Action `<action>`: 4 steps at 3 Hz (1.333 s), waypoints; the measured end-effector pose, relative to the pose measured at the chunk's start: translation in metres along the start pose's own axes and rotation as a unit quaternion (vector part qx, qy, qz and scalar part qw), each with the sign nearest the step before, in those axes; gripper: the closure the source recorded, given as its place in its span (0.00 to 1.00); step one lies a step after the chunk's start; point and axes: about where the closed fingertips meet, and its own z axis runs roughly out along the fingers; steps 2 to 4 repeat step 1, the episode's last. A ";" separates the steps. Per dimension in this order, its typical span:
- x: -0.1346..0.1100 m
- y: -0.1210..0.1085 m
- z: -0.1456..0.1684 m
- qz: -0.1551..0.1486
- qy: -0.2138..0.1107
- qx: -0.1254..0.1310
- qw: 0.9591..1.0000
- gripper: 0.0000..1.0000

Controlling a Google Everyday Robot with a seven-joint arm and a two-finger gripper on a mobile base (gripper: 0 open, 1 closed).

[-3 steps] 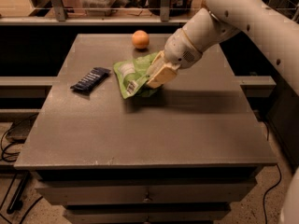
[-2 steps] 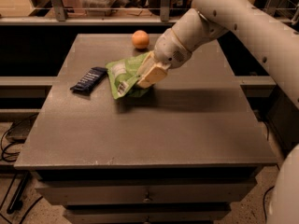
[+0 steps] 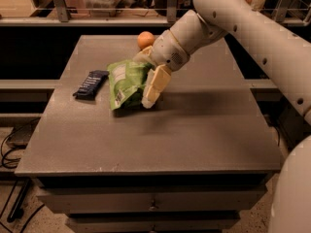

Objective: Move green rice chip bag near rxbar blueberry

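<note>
1 arm angled down-left | gripper (image 3: 144,97) open beside green rice chip bag (image 3: 124,80)

arm outstretched, gripper (image 3: 145,99) low and angled down, open beside green rice chip bag (image 3: 124,81).

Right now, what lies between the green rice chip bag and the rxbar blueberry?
Nothing: in the camera view only bare table separates the green rice chip bag from the rxbar blueberry. The gripper is open beside the bag opposite the bar.

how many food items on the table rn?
3: rxbar blueberry at left, green rice chip bag mid-table by the open hand, orange at back. None looks hidden.
</note>
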 end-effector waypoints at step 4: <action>0.000 0.000 0.000 0.000 0.000 0.000 1.000 0.00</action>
